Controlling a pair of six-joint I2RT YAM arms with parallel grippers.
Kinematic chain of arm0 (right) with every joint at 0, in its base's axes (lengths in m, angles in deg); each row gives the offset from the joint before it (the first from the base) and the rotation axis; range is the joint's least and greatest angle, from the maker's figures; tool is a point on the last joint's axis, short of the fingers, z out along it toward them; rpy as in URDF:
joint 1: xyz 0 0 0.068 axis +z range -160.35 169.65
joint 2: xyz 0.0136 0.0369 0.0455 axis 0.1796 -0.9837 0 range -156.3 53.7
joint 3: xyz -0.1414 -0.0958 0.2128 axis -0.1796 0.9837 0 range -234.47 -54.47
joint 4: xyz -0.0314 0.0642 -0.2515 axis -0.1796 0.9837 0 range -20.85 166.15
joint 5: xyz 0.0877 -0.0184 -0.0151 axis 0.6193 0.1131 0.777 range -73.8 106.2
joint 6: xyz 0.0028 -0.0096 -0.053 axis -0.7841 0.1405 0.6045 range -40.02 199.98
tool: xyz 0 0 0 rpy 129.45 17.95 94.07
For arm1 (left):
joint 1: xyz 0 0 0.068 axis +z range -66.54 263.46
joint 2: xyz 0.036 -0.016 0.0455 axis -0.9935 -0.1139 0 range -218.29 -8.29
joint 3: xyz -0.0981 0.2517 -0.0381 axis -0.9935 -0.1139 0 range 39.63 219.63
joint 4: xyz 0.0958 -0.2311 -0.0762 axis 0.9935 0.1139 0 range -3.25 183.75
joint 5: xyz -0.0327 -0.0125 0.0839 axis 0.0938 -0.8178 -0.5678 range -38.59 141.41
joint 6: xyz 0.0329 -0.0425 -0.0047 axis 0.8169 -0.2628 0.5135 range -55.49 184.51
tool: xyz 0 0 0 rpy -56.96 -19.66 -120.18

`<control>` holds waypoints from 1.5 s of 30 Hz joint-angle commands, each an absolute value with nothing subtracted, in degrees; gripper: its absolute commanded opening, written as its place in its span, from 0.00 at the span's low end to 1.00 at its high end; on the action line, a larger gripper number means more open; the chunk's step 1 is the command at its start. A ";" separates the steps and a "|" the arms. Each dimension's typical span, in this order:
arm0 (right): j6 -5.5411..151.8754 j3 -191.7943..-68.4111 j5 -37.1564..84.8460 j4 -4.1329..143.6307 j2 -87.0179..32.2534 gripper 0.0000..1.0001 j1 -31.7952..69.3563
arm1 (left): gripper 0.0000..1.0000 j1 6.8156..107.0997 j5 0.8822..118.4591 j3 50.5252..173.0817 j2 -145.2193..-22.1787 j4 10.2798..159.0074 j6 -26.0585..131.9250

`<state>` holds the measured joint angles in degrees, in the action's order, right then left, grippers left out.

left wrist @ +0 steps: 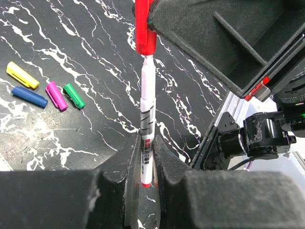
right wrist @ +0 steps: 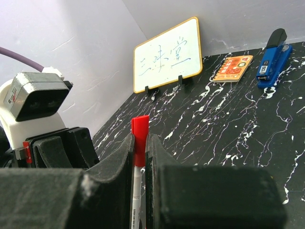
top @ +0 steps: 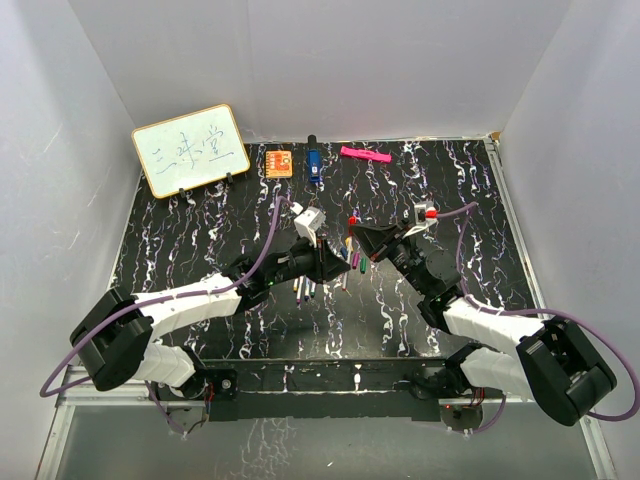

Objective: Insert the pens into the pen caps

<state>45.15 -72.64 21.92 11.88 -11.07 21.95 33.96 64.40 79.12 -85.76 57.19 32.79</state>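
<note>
A white-barrelled pen (left wrist: 147, 109) with a red end is pinched in my left gripper (left wrist: 147, 143), which is shut on its barrel. The pen's tip sits inside a red pen cap (right wrist: 140, 125), and my right gripper (right wrist: 139, 143) is shut on that cap. The two grippers meet tip to tip above the middle of the table (top: 340, 245). Loose pen caps lie flat on the table: yellow (left wrist: 22, 75), blue (left wrist: 29, 96), purple (left wrist: 56, 95) and green (left wrist: 75, 95). Other white pens (top: 303, 290) lie on the table under the left gripper.
A small whiteboard (top: 190, 150) stands at the back left. An orange square block (top: 279, 162), a chunky blue object (top: 313, 163) and a pink marker (top: 364, 154) lie along the back edge. White walls enclose the black marbled table (top: 180, 250).
</note>
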 commanded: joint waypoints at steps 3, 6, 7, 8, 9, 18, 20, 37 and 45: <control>43.92 -73.17 23.02 9.56 -11.19 0.00 22.87 | 0.00 33.78 61.94 80.90 -84.72 53.81 33.35; 43.41 -73.45 23.53 9.93 -10.91 0.00 23.07 | 0.00 33.71 61.23 81.25 -85.06 54.33 33.72; 43.36 -73.57 23.58 10.20 -10.72 0.00 23.10 | 0.00 33.72 60.99 81.29 -85.04 54.49 33.81; 43.36 -73.70 23.66 10.45 -10.49 0.00 23.10 | 0.00 33.77 60.70 81.32 -85.07 54.62 33.96; 43.44 -73.64 23.66 10.72 -10.38 0.00 23.15 | 0.00 33.73 60.50 81.30 -84.93 54.65 34.07; 43.57 -74.73 24.28 12.15 -9.71 0.00 23.39 | 0.00 33.76 60.28 82.20 -85.40 56.24 34.91; 43.78 -76.05 24.38 12.49 -9.76 0.00 23.40 | 0.00 33.76 60.26 82.07 -85.50 56.10 34.81; 45.57 -77.03 27.20 15.53 -11.05 0.00 23.89 | 0.00 33.78 56.54 86.96 -86.16 53.64 36.40; 47.20 -77.25 28.81 17.60 -12.06 0.00 24.00 | 0.00 33.71 55.47 88.53 -84.58 55.61 37.21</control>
